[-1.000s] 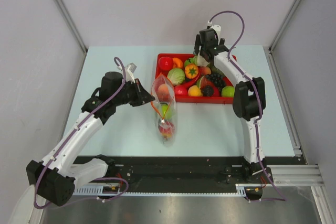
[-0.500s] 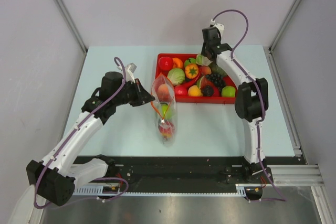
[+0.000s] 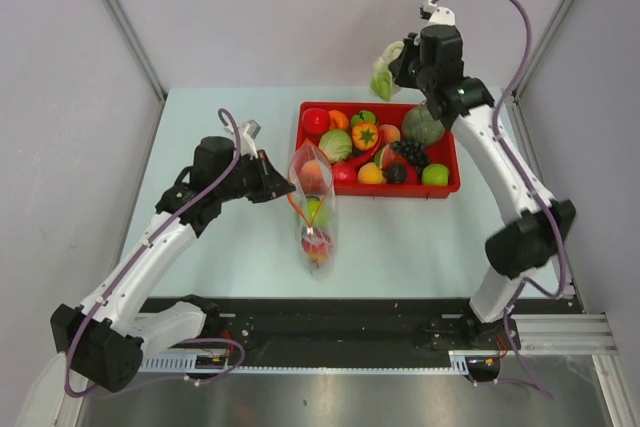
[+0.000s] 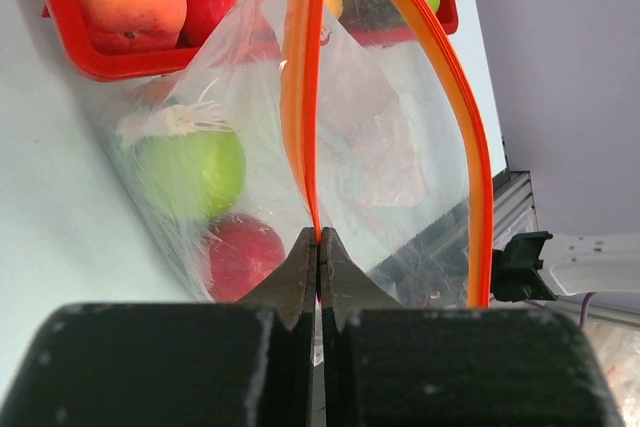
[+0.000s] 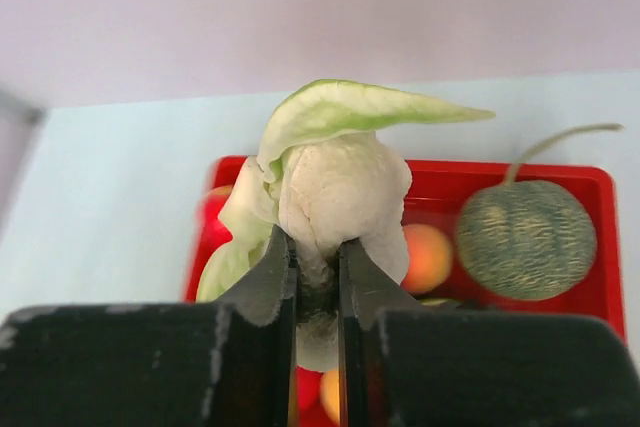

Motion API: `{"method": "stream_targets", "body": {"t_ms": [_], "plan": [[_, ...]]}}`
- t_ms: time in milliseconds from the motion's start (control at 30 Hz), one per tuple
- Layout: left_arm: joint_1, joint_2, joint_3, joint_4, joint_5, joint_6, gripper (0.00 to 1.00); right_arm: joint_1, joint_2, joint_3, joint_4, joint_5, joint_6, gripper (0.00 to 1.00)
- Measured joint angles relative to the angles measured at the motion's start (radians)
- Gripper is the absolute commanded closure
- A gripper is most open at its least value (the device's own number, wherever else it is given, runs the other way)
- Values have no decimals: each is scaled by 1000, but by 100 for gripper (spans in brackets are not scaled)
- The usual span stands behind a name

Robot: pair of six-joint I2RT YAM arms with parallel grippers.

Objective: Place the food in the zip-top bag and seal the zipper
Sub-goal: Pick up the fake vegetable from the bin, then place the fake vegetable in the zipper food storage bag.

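Two claws gripping: right claw (image 5: 315, 257) pinching cauliflower (image 5: 340, 182) by narrow base above red tray (image 5: 605, 237), maybe slipping; left claw (image 4: 318, 242) pinching zipper (image 4: 300, 97), zip-top bag (image 4: 385, 147) mouth narrow, cauliflower maybe jamming.

The whole table (image 3: 250, 247) was seen from high above its near edge by the top external camera. The zip-top bag (image 4: 390, 147) was viewed very closely along the left gripper (image 4: 318, 242). The cauliflower (image 5: 340, 187) in the right gripper (image 5: 317, 247) was viewed equally closely, angled downward. The red tray (image 5: 470, 182) was shared by all 3 views.
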Motion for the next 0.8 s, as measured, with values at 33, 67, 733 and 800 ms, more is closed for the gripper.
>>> {"method": "stream_targets", "body": {"t_ms": [33, 67, 733, 800], "plan": [[0, 2, 0, 0, 0, 0, 100, 21, -66, -31, 6, -18, -12, 100], [0, 5, 0, 1, 0, 0, 100, 48, -132, -65, 14, -39, -25, 100], [-14, 25, 25, 14, 0, 0, 100, 551, -436, -478, 27, -111, -25, 100], [-14, 24, 27, 14, 0, 0, 100, 553, -410, -482, 11, -109, -15, 100]]}}
